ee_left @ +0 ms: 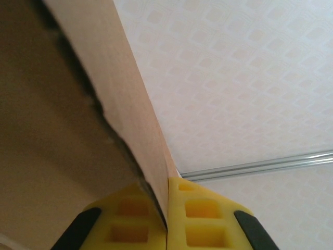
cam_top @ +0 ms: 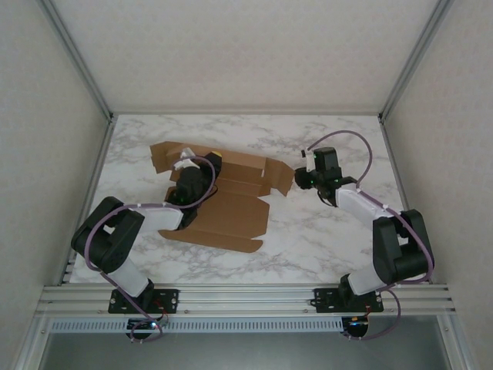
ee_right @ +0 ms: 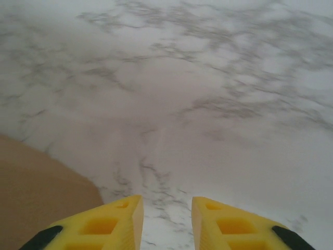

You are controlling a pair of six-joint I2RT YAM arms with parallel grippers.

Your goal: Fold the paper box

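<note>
From above, the paper box (cam_top: 231,212) is lying on the marble table (cam_top: 323,247), left of centre. Its long axis is running left to right, and the right flaps are pointing toward the right gripper (cam_top: 302,177). At the left wrist, the left gripper (ee_left: 166,219) is clamping a raised flap of the box. At the right wrist, the fingers (ee_right: 119,219) are standing apart above the table, beside a box corner.

White marble-look surface (cam_top: 323,247) with grey veining — the brown paper box (cam_top: 231,216) lies opened out on it, left of centre, flaps spread.
</note>
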